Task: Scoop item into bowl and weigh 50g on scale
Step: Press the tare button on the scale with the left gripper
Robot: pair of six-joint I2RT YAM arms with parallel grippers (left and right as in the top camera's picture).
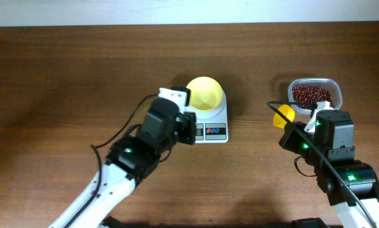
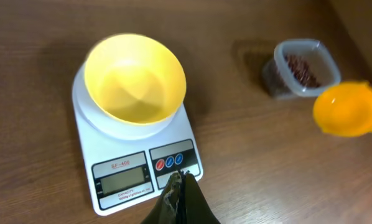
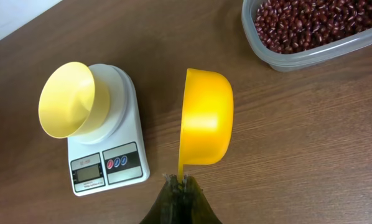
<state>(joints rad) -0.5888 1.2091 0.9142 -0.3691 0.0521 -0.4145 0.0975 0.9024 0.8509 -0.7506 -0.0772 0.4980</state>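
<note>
Beans (image 3: 310,25) lie in the clear tub (image 3: 279,59) near the right arm, the yellow bowl (image 1: 204,93) sits on the scale (image 1: 216,132), the right gripper (image 3: 176,180) clamps the orange scoop (image 3: 204,118) by its handle, and the left gripper (image 2: 178,179), pinched closed on nothing, hovers at the scale's buttons.

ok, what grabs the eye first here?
The pale yellow bowl sits empty on the white scale mid-table. The right hand grips an orange-yellow scoop, between the scale and a clear tub of red-brown beans. The left hand, shut, points at the scale's buttons.
</note>
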